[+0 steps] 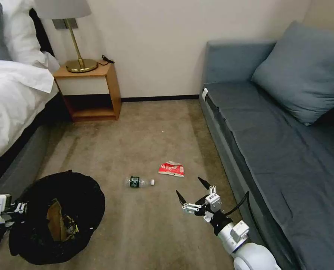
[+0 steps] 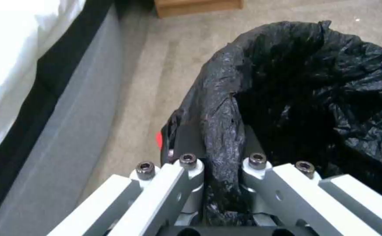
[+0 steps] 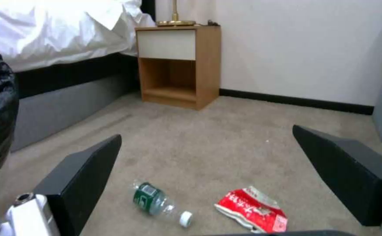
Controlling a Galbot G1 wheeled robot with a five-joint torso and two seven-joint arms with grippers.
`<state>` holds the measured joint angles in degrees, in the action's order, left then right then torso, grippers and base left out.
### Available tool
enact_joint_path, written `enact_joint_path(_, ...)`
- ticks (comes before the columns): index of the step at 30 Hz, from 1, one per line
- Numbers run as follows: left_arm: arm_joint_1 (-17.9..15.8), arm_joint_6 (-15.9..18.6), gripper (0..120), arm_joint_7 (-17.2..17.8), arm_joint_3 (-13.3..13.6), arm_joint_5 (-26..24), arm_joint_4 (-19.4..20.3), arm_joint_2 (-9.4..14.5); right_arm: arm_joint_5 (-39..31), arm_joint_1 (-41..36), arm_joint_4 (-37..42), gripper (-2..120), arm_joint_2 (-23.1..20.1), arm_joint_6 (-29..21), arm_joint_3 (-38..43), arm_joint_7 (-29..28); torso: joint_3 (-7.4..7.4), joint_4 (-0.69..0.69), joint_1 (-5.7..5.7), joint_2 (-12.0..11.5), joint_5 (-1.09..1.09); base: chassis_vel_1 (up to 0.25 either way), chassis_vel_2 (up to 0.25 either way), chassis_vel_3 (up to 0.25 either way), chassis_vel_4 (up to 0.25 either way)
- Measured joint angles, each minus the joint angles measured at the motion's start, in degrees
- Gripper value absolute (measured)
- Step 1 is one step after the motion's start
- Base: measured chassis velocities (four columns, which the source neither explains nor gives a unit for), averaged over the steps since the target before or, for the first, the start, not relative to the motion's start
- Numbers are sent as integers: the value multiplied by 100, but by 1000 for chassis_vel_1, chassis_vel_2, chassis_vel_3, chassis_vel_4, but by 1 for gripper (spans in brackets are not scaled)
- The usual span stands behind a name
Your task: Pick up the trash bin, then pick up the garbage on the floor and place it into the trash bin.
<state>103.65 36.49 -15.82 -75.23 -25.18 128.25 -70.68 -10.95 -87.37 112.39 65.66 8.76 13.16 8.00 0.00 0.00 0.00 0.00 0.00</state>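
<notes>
A: Gripping the rim of the round trash bin lined with crinkly black plastic (image 1: 58,217), the left gripper (image 2: 223,164) has its fingers closed on a fold of the liner, at the robot's left beside the bed with white sheets (image 1: 13,93). The right gripper (image 1: 191,191) hangs low over the tan carpet (image 1: 144,127), fingers spread wide and holding nothing.

B: Where does the garbage lie?

A: The clear plastic bottle with a dark green label and white cap (image 1: 138,182) lies on its side between bin and right gripper. The crumpled red-and-white packet (image 1: 171,169) rests just beyond it, nearer the grey-blue sofa (image 1: 271,142). A tan paper wrapper (image 1: 54,221) and a gold-brown wrapper (image 1: 70,227) sit inside the bin.

B: What could go wrong?

A: The hold appears to be on thin, slippery film; the liner may stretch or slide, tilting the bin and spilling what it holds. The bottle is round and may roll away if one fingertip (image 3: 86,170) touches it first. The flat packet offers little to pinch against the carpet.

B: What cannot be made out?

A: Whether the left fingers clamp the hard rim beneath the liner, or plastic alone. The bin's base is hidden, so I cannot tell whether it is lifted or touching the floor.
</notes>
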Motion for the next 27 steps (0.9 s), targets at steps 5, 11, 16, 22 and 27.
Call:
enact_joint_path(5, 6, 2, 5, 0, -5, 0, 7, -9, 0, 5, -2, 100, -17, -15, -9, 18, 0, 1, 0, 0, 0, -134, 121, 130, -131)
enact_joint_path(11, 13, 3, 5, -2, -13, 0, 33, -14, 7, 20, -2, 100, -20, -35, -41, 29, 0, 0, 0, 0, 0, -153, 139, 147, -148)
enact_joint_path(16, 23, 3, 5, -3, -19, 0, 33, -16, 27, 22, -3, 100, -21, -37, -67, 34, 0, 0, 0, 0, 0, -130, 136, 125, -133)
enact_joint_path(22, 24, 3, 5, -9, -27, 0, 21, -15, 43, 50, -7, 100, -28, -56, -123, 40, 0, 0, 0, 0, -1, -120, 122, 118, -114)
enact_joint_path(27, 26, 3, 5, -11, -29, 0, 13, -16, 70, 111, -46, 100, -48, -104, -184, 44, 0, 0, 0, 0, 0, -123, 123, 133, -123)
